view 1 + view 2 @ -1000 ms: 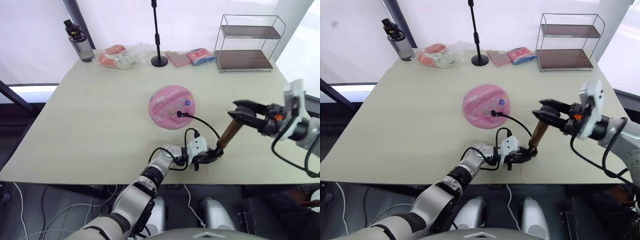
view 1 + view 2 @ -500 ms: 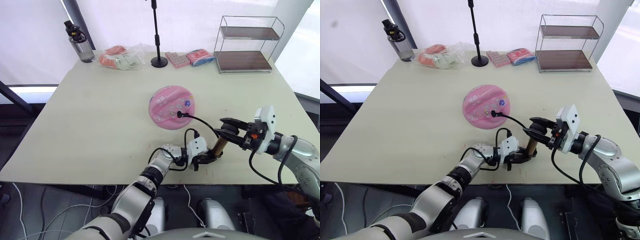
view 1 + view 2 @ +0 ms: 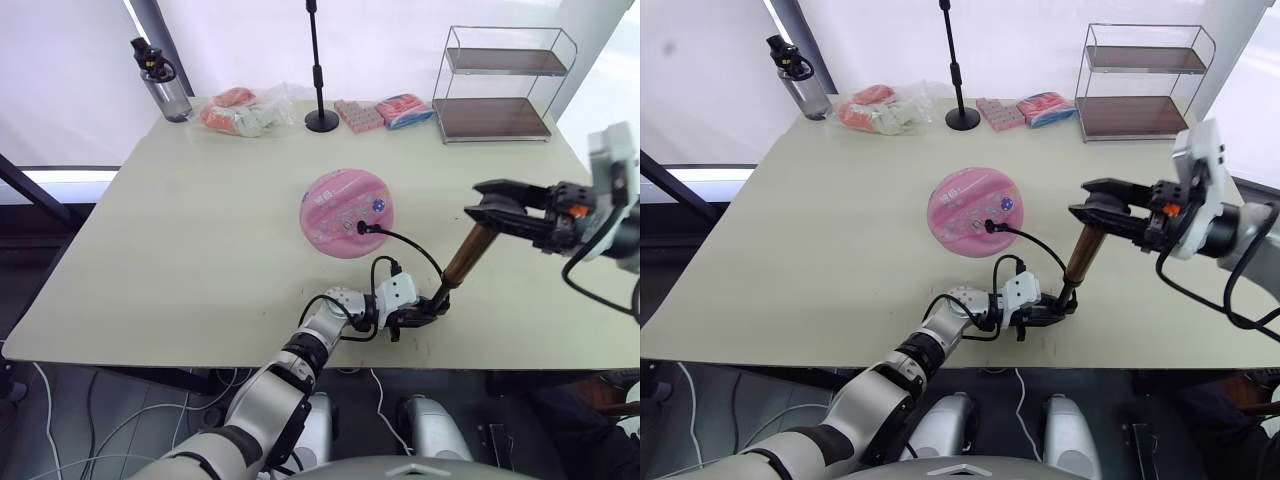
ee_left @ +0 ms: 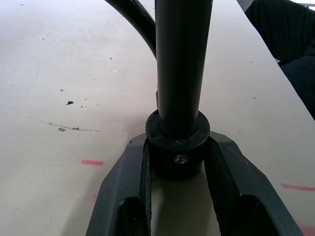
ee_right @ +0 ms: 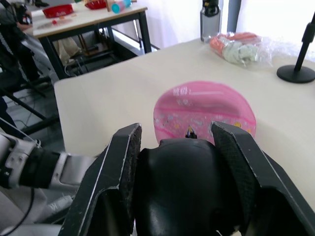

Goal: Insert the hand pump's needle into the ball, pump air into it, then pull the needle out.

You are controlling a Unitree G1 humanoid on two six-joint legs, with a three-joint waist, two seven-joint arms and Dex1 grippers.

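Note:
The pink ball (image 3: pixel 345 212) lies dented at the table's middle. The needle's black fitting (image 3: pixel 361 227) sits against its near side; the pin itself is hidden. From there the black hose (image 3: pixel 415 250) loops to the hand pump (image 3: pixel 464 254), which stands tilted near the front edge with its gold cylinder drawn out. My left gripper (image 3: pixel 424 317) rests on the table, shut on the pump's black bottom cap (image 4: pixel 177 150). Above and to the right, my right gripper (image 3: pixel 478 214) is shut on the black T-handle (image 5: pixel 189 189).
Along the far edge stand a water bottle (image 3: pixel 160 85), a clear bag of packets (image 3: pixel 240 112), a black pole stand (image 3: pixel 322 120), small pink packs (image 3: pixel 392 111) and a two-tier wire shelf (image 3: pixel 505 85). Red marks (image 4: pixel 92 162) lie on the table near the pump's base.
Half a second ago the right gripper had pushed the handle lower. It has now risen again with the handle, drawing the gold cylinder out. The left gripper stayed put.

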